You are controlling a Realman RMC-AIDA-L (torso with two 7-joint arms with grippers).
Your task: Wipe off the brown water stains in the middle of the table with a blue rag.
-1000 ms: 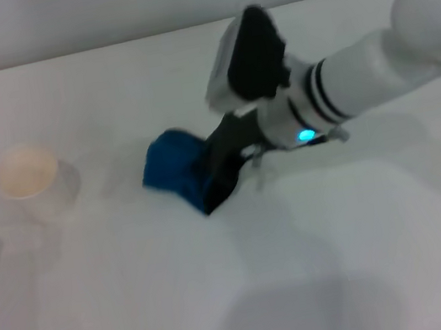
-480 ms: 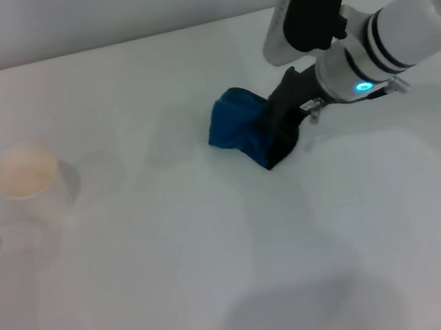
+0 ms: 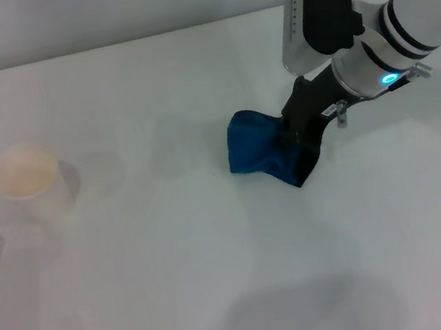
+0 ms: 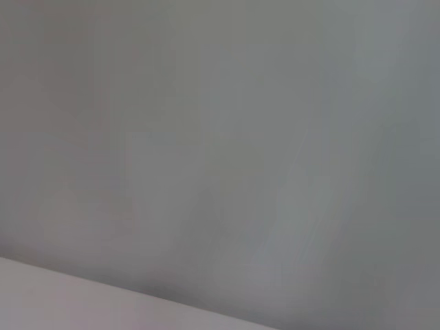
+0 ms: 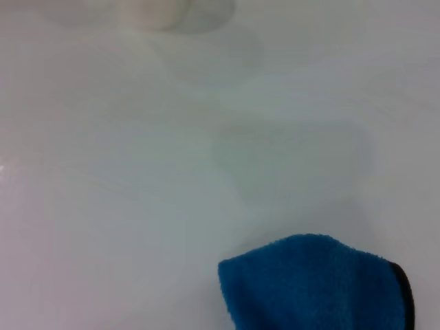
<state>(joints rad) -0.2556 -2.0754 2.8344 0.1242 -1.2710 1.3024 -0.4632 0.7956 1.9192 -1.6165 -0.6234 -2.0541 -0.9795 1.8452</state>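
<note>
My right gripper (image 3: 301, 144) is shut on the blue rag (image 3: 254, 150) and presses it onto the white table (image 3: 220, 259), right of the middle. The rag bunches out to the left of the dark fingers, with its black edging at the lower end. It also shows in the right wrist view (image 5: 316, 285), lying on the tabletop. No tan stain patch shows on the table around the rag in either view. My left gripper is out of view; the left wrist view holds only a blurred grey surface.
A white paper cup (image 3: 27, 175) with a beige inside stands at the far left of the table; it shows faintly in the right wrist view (image 5: 155, 10). The table's back edge (image 3: 98, 51) runs along the top.
My right gripper has dragged the blue rag across the table from left of centre to right of centre, and slightly toward the back.
</note>
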